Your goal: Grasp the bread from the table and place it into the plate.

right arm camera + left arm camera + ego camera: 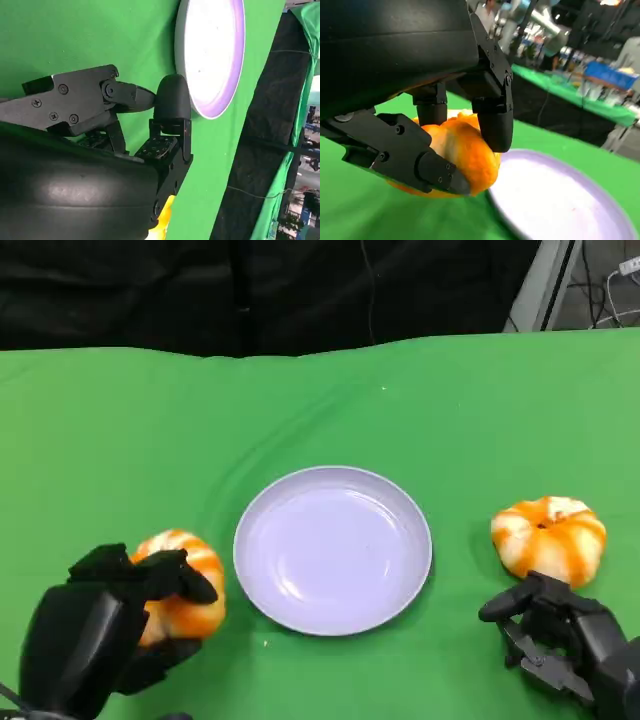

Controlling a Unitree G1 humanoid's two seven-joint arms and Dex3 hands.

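A glossy, smooth plate [333, 548] sits on matt green cloth [120, 430]; the bread [549, 534] looks shiny and glazed.

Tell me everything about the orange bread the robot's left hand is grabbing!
The bread is a round, puffy bun, orange with pale cream stripes, and looks soft and a bit shiny. It sits at the near left of the green table, just left of the empty white plate. The left hand grips it, black fingers wrapped over its top and side. The left wrist view shows its edge right beside the plate's rim. Whether it is lifted off the cloth yet is unclear.
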